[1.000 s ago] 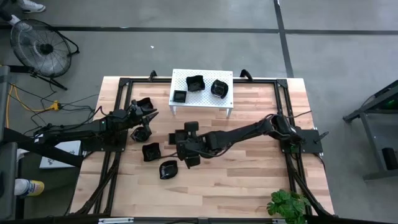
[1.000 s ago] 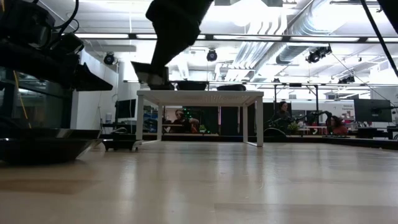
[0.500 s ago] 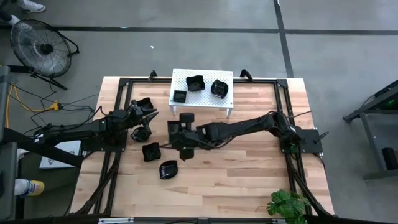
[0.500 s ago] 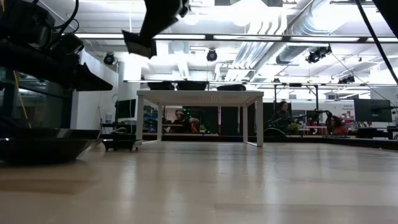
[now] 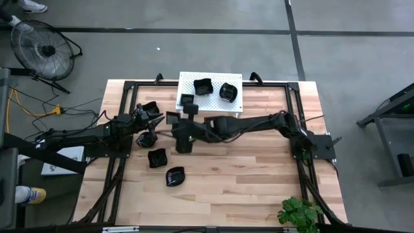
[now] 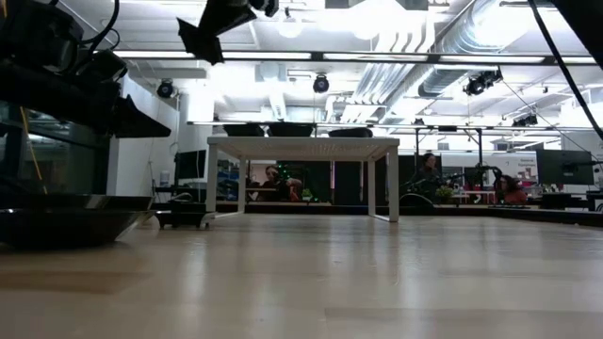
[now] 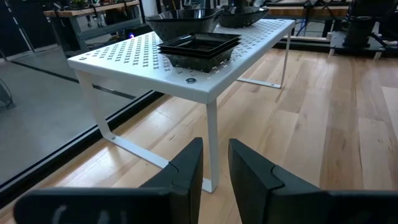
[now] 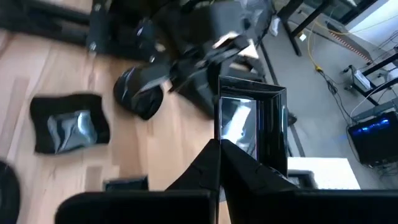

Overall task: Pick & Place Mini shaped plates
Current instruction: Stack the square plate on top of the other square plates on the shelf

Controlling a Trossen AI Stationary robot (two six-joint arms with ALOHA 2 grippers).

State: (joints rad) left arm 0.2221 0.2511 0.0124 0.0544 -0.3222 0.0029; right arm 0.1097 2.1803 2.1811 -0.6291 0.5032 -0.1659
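Observation:
My right gripper hangs above the table left of the white stand, shut on a small square black plate, also seen high up in the low view. Three black plates sit on the stand. More plates lie on the table. My left gripper waits at the table's left, pointing at the stand, open by a narrow gap with nothing in it. My right gripper pinches the square plate by one edge, near a corner, between its two fingertips. The fingers slant down from the table's right side. The plate stands tilted on edge beyond the fingertips, lifted well clear of the table.
The left arm stretches along the table's left side, close to the held plate. A black metal frame borders the table. A fan stands on the floor at the far left, a plant at the near right corner.
My right gripper, staying shut on the square plate, has risen and gone toward the table's far edge and a little left, nearing the stand's left end. It has tipped and rolled somewhat, and the plate has turned with it, higher above the table than before.

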